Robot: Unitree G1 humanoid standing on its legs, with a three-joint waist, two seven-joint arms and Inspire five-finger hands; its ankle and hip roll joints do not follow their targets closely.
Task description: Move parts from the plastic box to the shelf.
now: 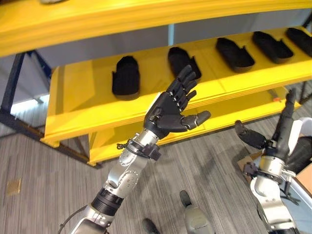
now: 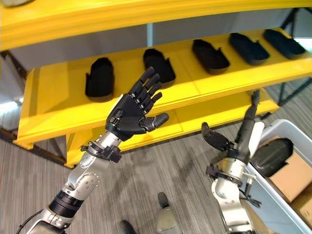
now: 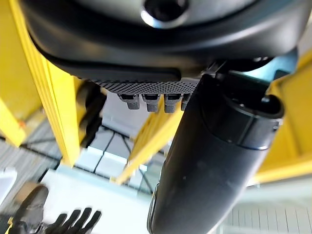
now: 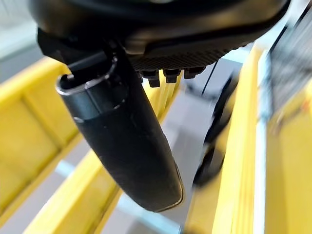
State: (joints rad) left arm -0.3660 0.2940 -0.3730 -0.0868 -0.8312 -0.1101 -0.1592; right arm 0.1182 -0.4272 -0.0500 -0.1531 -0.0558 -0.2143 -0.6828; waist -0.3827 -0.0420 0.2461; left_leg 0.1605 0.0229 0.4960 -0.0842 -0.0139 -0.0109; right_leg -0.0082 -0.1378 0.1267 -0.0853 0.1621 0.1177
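You had five black parts (image 1: 126, 77) lined up along the middle board of the yellow shelf (image 1: 87, 105), so much of the transfer appeared done. Your left hand (image 1: 170, 113) and right hand (image 2: 243, 131) were both spread wide and held nothing. At least one dark part (image 2: 270, 156) remained in the plastic box (image 2: 297, 134) beside the right arm.

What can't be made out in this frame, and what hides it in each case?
- Plastic box: cut off by the right eye view's right edge; its full contents can't be seen.
- Dark part in the box: partly behind the right hand in the left eye view.
- Rightmost part on the shelf: cut off by the left eye view's edge.
- Top shelf: all but the front strip of its upper surface is cut off by the view's top edge.
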